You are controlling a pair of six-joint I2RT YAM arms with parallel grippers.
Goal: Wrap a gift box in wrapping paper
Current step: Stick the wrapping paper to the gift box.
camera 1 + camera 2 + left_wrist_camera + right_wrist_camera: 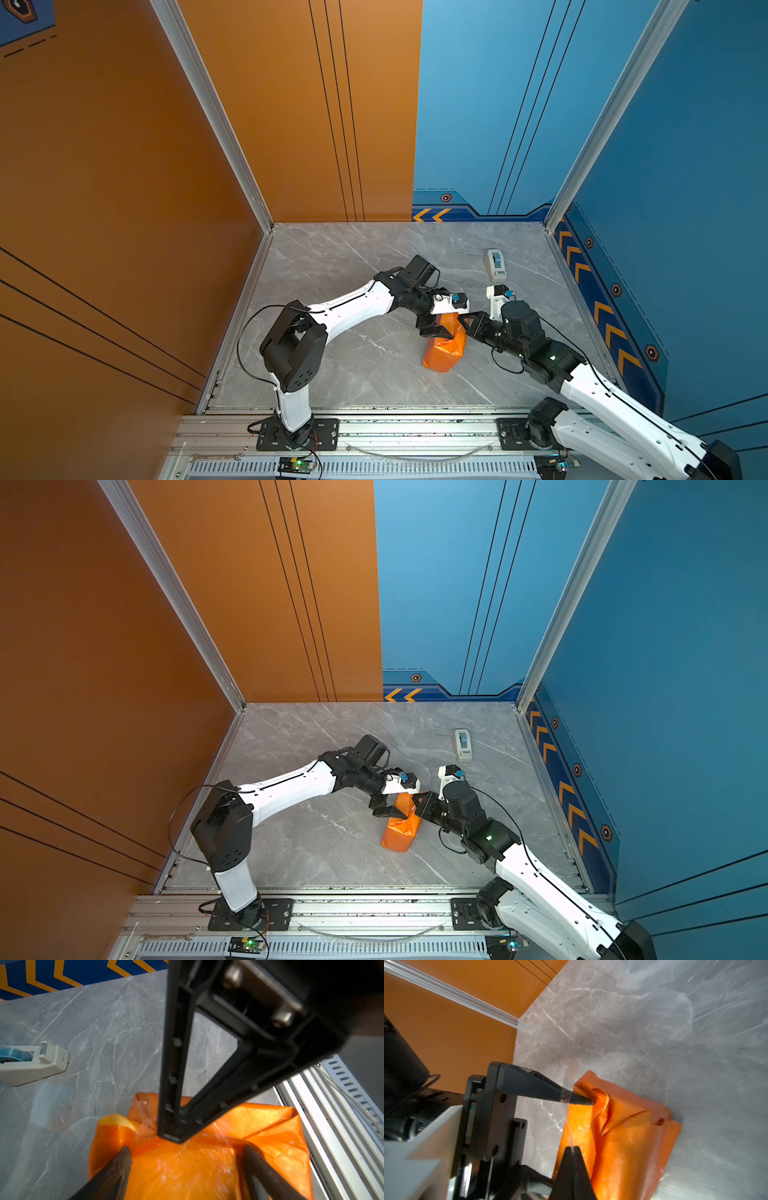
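On the grey marble bench (353,270), near its middle between the two arms, lies the wrapping paper (442,353), already folded glossy orange side out into a lumpy parcel. The gift box is hidden inside it, so its state cannot be checked. Well apart, toward the far right corner, sits the white tape dispenser (495,265). The left tool (187,1157) has its jaws spread wide over the parcel's top, one toward each side, holding the folded paper in. The right tool (171,1135) is closed to a point, its tip pressing on the paper at an end fold. I judge the parcel light, and stiff only where the box backs it. The paper looks slick, creased and springy, so flaps are best pressed flat against a box face or pinched at a folded edge, not at the loose bulges. Both top views give the layout but hide the folds under the tools. The left wrist view shows a pale yellow corner (118,1120) peeking out. Only the right wrist view shows the puckered open end and a thin clear strand (569,1134), likely tape, running to the closed tip.
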